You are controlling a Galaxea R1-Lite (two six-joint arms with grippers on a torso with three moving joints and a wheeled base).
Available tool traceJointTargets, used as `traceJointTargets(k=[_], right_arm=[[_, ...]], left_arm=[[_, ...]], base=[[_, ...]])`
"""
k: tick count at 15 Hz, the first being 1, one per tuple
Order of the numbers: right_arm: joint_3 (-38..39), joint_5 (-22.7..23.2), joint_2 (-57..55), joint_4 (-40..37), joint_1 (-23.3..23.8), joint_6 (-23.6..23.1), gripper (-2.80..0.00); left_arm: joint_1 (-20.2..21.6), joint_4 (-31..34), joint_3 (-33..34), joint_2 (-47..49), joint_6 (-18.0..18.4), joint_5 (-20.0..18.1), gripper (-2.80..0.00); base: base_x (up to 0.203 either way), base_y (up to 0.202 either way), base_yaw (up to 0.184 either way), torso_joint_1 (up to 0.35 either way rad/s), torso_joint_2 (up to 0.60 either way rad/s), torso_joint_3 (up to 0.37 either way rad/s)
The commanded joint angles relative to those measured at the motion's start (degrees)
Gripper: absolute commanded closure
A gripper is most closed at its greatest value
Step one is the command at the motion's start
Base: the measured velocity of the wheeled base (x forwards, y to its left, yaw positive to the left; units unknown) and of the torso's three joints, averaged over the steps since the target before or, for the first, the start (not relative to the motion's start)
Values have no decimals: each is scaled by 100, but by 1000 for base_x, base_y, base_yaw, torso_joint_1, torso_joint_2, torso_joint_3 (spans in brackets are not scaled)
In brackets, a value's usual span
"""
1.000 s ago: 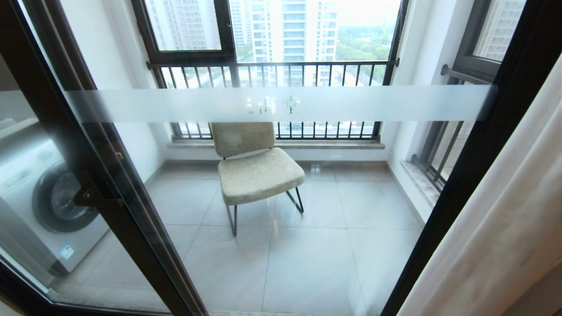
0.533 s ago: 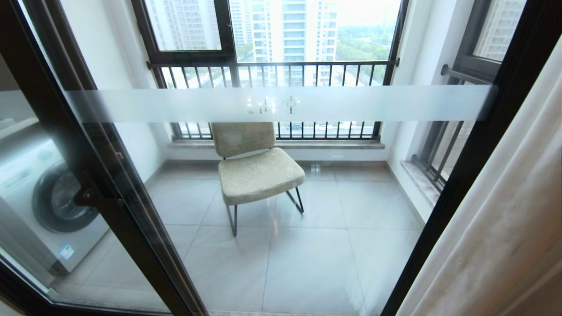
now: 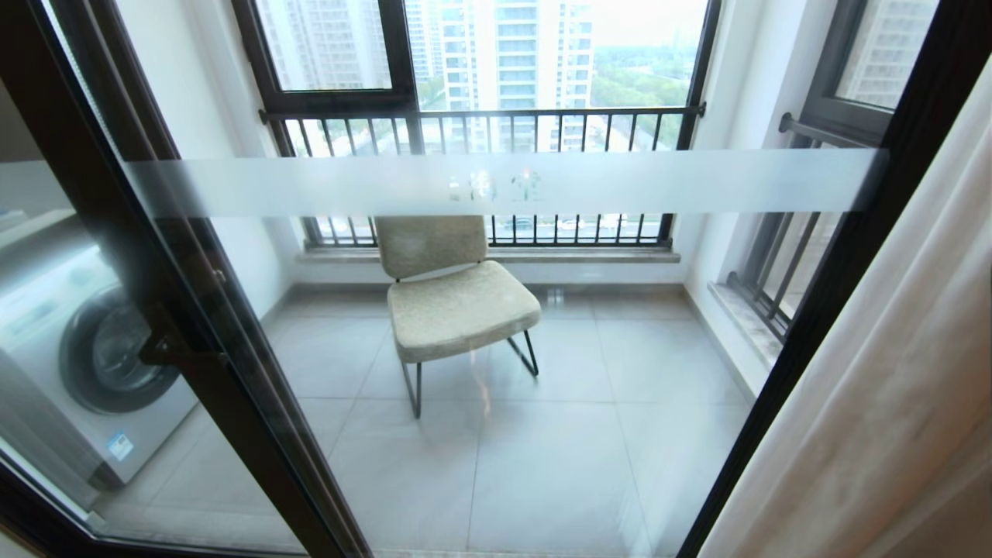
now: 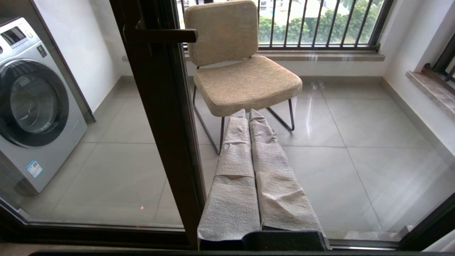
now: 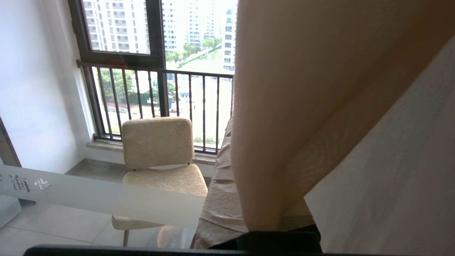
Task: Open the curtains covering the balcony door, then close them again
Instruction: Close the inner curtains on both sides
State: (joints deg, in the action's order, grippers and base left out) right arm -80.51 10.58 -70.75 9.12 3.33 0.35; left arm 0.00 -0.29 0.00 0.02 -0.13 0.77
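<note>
The curtains [image 3: 891, 403] hang bunched at the right edge of the head view, cream and pleated, beside the balcony door [image 3: 194, 364]. The door's glass is uncovered, with its frosted band [image 3: 496, 182] across the panes and a black handle [image 3: 167, 349] on the left frame. In the right wrist view my right gripper [image 5: 231, 128] is shut on a beige curtain fold [image 5: 302, 89]. That fold hides one finger, and paler cloth [image 5: 391, 177] hangs beside it. My left gripper [image 4: 247, 112] is shut and empty, pointing at the glass low down next to the door frame [image 4: 167, 124].
Behind the glass, a beige chair [image 3: 457, 302] stands on the tiled balcony floor. A washing machine [image 3: 77, 349] is at the left. Black-framed railed windows [image 3: 480, 124] close the far side and the right side.
The curtain's edge at the right has crept a little further over the door frame. In the head view, the door's frosted band has shifted slightly to the right. The left gripper has stayed put.
</note>
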Motion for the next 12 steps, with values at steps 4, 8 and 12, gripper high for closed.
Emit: traceJointTargets(k=[4,8,12], right_arm=[[23,5,-112,19,1,-6,0],[-18,14,-362,398,1,0,0],[-9,14,-437,414,-12,0,0]], left_arm=[[0,3,0,-2,-4,2,0],[2,0,0,-2,-4,2,0],[0,-6,0,-2,-4,2,0]], base=[[0,193,-1,3,1,1],[0,194,0,2,3,1],[0,194,1,2,0,2]])
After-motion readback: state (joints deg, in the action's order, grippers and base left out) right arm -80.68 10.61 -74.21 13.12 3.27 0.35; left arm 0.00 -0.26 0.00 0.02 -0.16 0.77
